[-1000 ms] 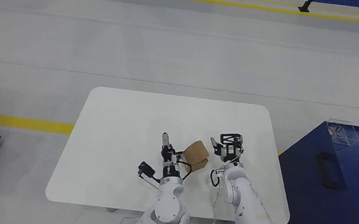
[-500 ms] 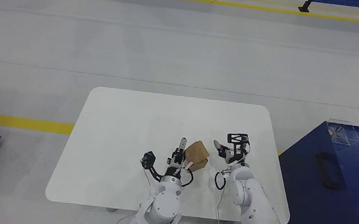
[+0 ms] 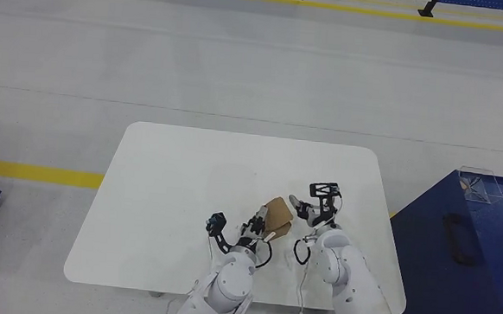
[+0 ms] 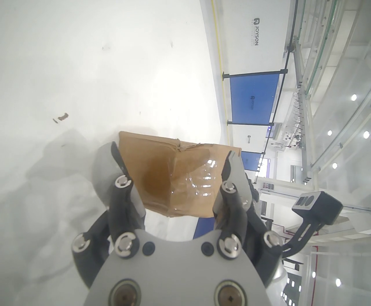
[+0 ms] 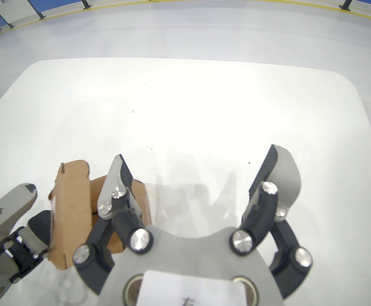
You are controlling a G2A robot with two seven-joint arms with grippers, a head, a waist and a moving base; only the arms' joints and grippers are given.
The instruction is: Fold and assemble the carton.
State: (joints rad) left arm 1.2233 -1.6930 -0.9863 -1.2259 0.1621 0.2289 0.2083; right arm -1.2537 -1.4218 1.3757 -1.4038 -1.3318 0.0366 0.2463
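Left wrist view: left claw (image 4: 173, 162) is closing around the carton (image 4: 188, 185) across its width, on the worktop's (image 5: 185, 101) near side. Right claw (image 5: 197, 171) spread, empty; carton just beside one finger.

The carton (image 4: 150, 162) is showing matt, creased brown cardboard, with a glossy, wrinkled patch of clear tape (image 4: 200, 181) catching the light. The table (image 5: 185, 95) is looking smooth and white, with a faint sheen. The right gripper (image 5: 197, 153) is presenting brushed grey metal, black plastic links (image 5: 127, 216), shiny screws (image 5: 242, 238) and ribbed black pads (image 5: 260, 171).
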